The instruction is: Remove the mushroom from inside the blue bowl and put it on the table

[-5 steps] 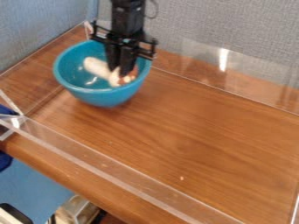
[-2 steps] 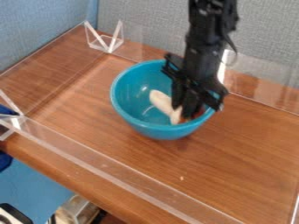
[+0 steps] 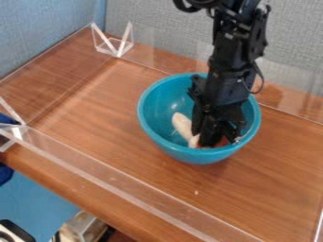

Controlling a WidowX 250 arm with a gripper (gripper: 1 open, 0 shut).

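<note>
The blue bowl [image 3: 161, 106] stands on the table [image 3: 89, 90], right of the middle. My gripper [image 3: 212, 135] points straight down into the bowl's right half. Its dark fingers stand close together, low against the inner wall. The mushroom [image 3: 186, 127] lies in the bowl as a cream shape. One end of it meets the fingers, which look shut on it. The fingers hide the grip point and the cap.
Low clear acrylic walls [image 3: 151, 180] edge the table on every side. A small clear triangular stand [image 3: 111, 41] sits at the back left corner. Bare wood lies left of and in front of the bowl.
The gripper has moved right and toward the camera, sinking lower and rolling its wrist. The bowl slid with it from the back left corner, the mushroom still inside.
</note>
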